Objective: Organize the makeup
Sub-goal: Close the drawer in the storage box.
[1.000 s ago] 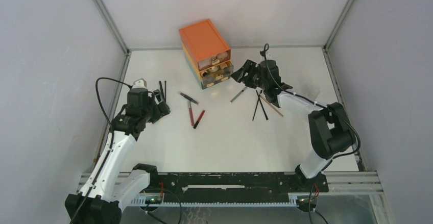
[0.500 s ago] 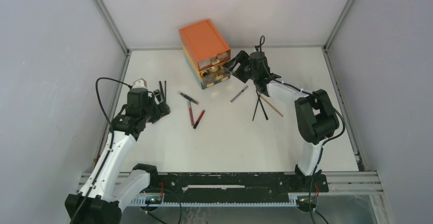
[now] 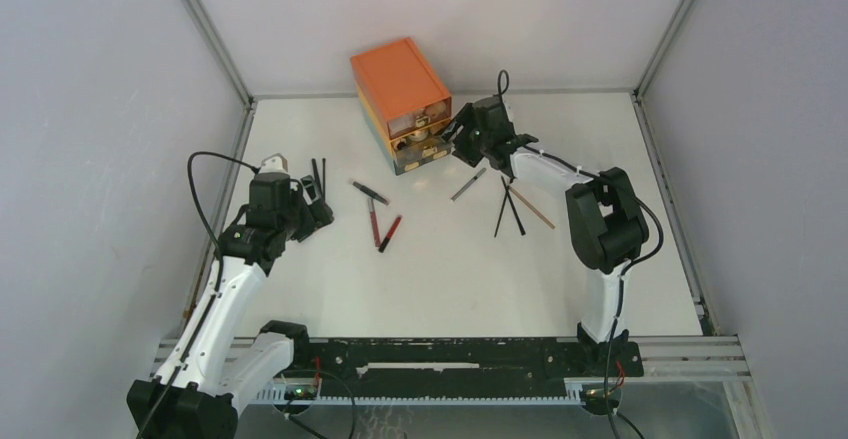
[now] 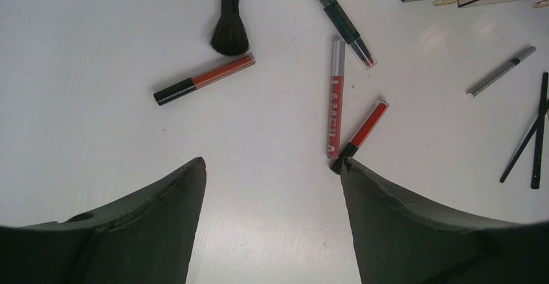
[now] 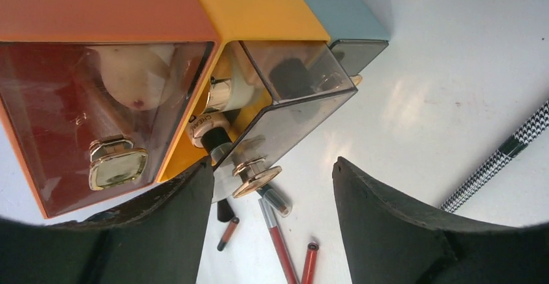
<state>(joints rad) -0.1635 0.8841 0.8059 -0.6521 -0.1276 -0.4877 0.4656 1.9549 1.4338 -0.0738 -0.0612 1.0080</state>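
Observation:
The makeup lies scattered on the white table: two red pencils (image 3: pixel 380 227), a dark pencil (image 3: pixel 370 192), a checked pencil (image 3: pixel 468 184), crossed black brushes (image 3: pixel 510 209) and brushes (image 3: pixel 318 171) on the left. My left gripper (image 3: pixel 318 209) (image 4: pixel 272 164) hangs open and empty just left of the red pencils (image 4: pixel 336 96). My right gripper (image 3: pixel 458 131) (image 5: pixel 273 167) is open at the front of the chest's pulled-out middle drawer (image 5: pixel 291 103). The drawer's gold knob (image 5: pixel 256 179) sits between the jaws, close to the left finger. Beige bottles (image 5: pixel 226 93) lie inside that drawer.
The orange three-drawer chest (image 3: pixel 400 81) stands at the back centre, its top drawer (image 5: pixel 116 122) shut with a peach item behind the smoked front. A fluffy brush (image 4: pixel 228 35) and a red gloss tube (image 4: pixel 204 78) lie ahead of my left gripper. Grey walls enclose the table.
My right gripper has shifted a little and turned at the front of the chest's open drawer. The left arm has not moved.

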